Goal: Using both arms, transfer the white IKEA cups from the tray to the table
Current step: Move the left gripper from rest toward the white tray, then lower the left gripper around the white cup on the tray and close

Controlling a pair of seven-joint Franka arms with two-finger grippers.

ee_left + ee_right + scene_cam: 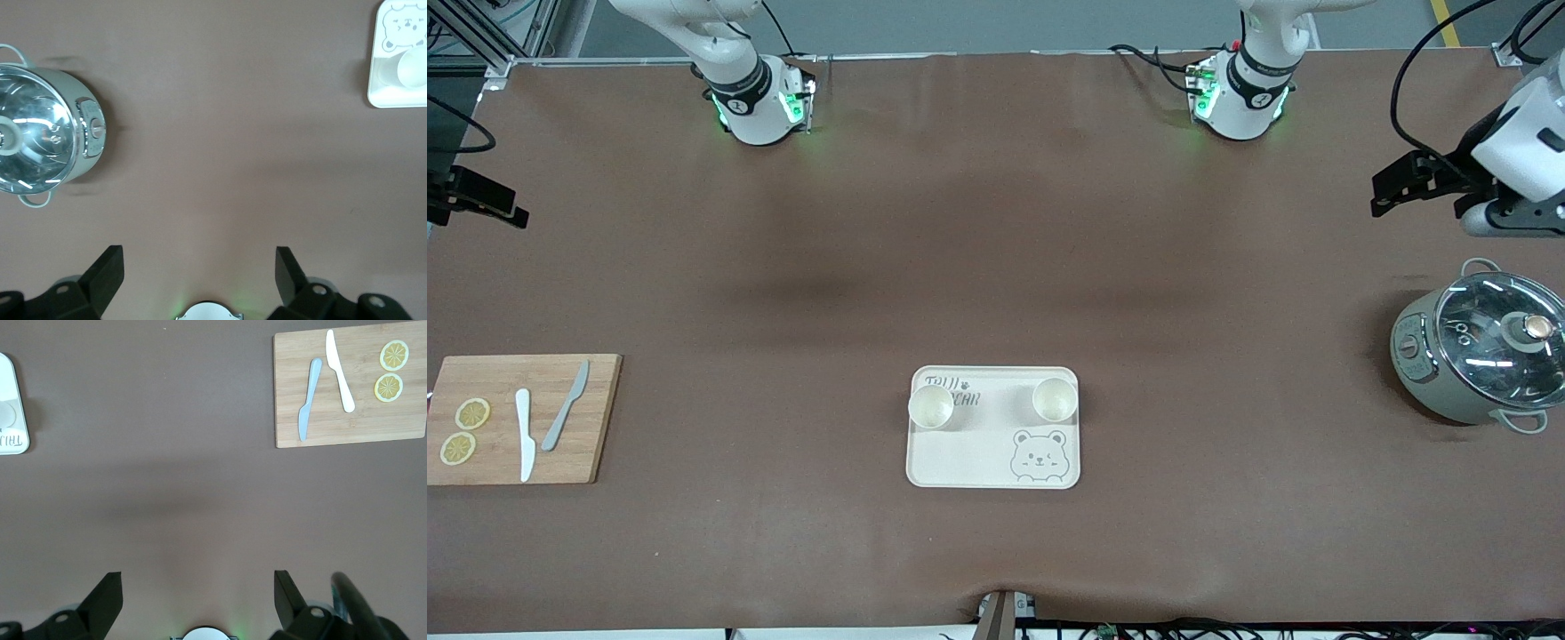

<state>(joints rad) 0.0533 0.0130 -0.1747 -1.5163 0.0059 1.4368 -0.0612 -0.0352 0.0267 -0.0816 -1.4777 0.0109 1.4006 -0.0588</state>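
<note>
Two white IKEA cups stand upright on the cream bear tray (993,462), one (931,406) toward the right arm's end and one (1054,399) toward the left arm's end. The left wrist view shows a tray corner (375,100) with one cup (413,67). The right wrist view catches only the tray's edge (15,420). My left gripper (1414,191) (199,263) hangs open and empty over bare table near the pot. My right gripper (489,203) (199,587) hangs open and empty over the table's right-arm end.
A lidded grey pot (1480,351) (40,133) stands at the left arm's end. At the right arm's end, a wooden cutting board (596,427) (347,427) carries a white knife (525,436), a grey knife (565,404) and two lemon slices (471,413).
</note>
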